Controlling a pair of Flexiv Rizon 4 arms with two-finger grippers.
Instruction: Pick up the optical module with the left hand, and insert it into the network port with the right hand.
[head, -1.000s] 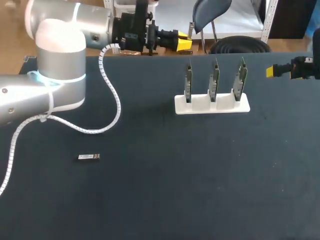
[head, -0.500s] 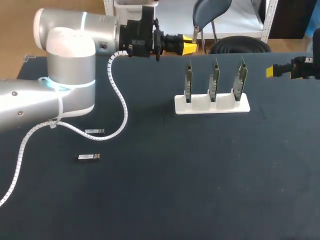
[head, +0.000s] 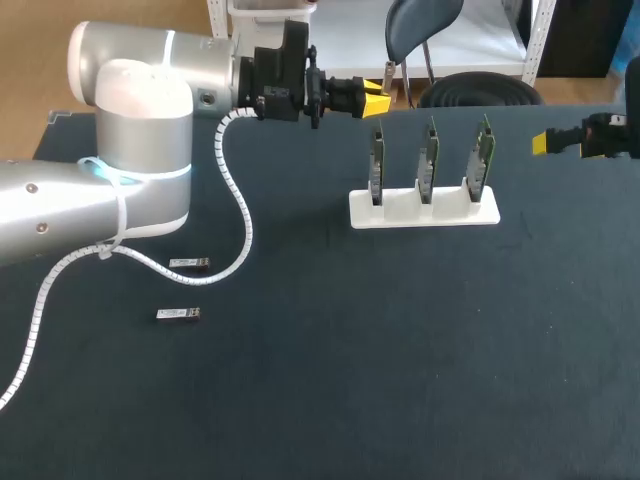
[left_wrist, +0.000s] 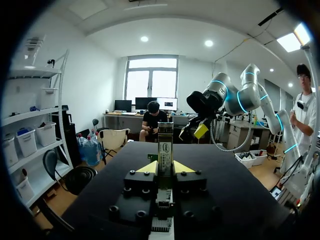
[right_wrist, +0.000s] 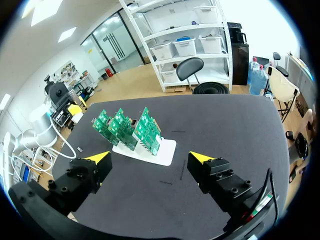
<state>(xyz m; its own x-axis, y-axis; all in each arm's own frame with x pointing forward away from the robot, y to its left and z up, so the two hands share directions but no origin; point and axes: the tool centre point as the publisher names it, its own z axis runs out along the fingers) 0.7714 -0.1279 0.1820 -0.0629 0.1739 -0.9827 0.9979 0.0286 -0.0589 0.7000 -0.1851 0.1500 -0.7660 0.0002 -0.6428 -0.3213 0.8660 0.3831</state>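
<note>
Left hand (head: 372, 93) hangs far from two slim silvery optical modules (head: 189, 264).

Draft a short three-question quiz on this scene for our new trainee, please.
1. How many optical modules lie on the table?
2. True or false: the right gripper is shut on an optical module.
3. What stands in the white holder? A) three green circuit boards, upright; B) two optical modules; C) nothing.

Key: 1) Two. 2) False: it is open and holds nothing. 3) A.
</note>
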